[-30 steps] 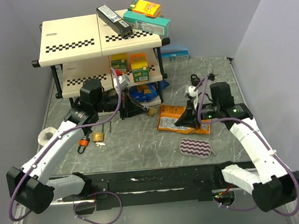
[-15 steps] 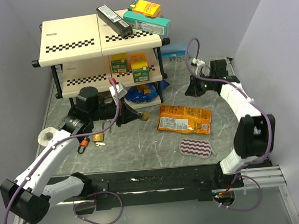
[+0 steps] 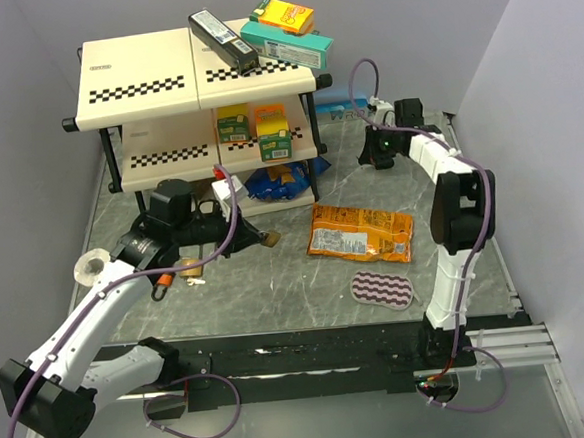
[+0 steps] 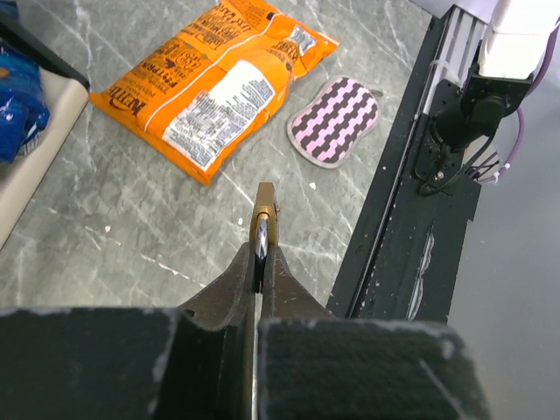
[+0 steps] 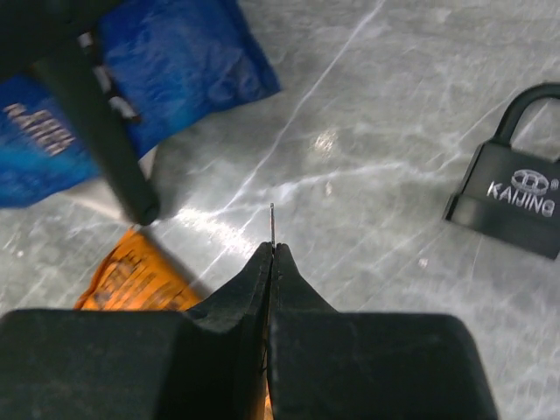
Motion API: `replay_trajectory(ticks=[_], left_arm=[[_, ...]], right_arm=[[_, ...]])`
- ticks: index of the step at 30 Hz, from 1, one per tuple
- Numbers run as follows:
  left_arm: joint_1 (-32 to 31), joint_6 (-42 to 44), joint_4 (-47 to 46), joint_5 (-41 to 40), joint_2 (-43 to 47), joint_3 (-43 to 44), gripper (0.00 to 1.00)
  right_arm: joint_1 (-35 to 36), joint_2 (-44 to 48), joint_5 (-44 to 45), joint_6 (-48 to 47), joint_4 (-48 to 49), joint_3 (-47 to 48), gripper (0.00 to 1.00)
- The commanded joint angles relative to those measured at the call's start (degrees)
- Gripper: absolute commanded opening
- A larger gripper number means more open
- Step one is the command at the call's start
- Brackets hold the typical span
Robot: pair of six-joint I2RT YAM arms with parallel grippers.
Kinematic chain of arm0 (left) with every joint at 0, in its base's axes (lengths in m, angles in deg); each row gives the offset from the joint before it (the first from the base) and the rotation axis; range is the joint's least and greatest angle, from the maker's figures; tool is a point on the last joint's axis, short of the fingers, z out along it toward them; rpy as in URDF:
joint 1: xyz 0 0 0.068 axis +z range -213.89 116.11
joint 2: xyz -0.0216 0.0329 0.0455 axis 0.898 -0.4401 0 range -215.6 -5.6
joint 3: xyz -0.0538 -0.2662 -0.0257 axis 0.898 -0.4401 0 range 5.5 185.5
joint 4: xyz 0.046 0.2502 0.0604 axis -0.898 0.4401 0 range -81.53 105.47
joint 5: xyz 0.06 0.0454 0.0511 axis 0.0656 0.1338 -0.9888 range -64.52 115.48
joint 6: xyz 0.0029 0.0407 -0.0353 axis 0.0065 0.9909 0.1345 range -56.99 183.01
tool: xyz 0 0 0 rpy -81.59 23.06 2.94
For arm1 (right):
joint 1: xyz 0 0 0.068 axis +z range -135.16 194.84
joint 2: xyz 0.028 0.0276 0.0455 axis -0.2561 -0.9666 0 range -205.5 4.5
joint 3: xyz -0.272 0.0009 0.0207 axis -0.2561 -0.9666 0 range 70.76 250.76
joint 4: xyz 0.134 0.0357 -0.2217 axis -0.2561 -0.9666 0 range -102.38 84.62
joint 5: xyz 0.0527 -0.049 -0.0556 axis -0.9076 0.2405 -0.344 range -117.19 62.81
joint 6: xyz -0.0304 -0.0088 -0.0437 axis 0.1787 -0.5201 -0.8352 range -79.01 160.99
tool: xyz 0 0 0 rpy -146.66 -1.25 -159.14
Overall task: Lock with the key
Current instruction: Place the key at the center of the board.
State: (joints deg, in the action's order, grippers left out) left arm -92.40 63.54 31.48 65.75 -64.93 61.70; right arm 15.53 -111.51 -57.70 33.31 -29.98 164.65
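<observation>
The left gripper [image 4: 260, 267] is closed on a brass padlock [image 4: 264, 219] and holds it over the table [image 3: 277, 290], just in front of the shelf rack [image 3: 142, 84] and to the left of the orange snack bag [image 3: 361, 232]. The right gripper [image 5: 271, 252] is also closed, and a thin metal blade, apparently the key [image 5: 272, 220], sticks out between its tips. It is at the far right of the table, near the rack's black leg [image 5: 105, 140] and a blue bag [image 5: 184, 52]. A black padlock [image 5: 512, 201] lies flat near it, apart from the tips. Bare grey surface is around this padlock and also between the snack bag, the striped pad [image 3: 384, 289] and the near edge.
</observation>
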Motion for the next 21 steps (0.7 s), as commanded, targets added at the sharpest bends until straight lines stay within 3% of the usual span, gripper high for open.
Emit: replay_trajectory(ticks=[1, 21], left_arm=[[0.7, 1.5, 0.7, -0.1, 1.5, 0.6, 0.01], [2.1, 0.7, -0.8, 0.1, -1.9, 0.9, 0.01]], right_arm=[[-0.5, -4.3, 0.8, 0.7, 0.1, 7.4, 0.00], [-0.4, -22.1, 7.8, 1.4, -8.3, 27.0, 0.00]])
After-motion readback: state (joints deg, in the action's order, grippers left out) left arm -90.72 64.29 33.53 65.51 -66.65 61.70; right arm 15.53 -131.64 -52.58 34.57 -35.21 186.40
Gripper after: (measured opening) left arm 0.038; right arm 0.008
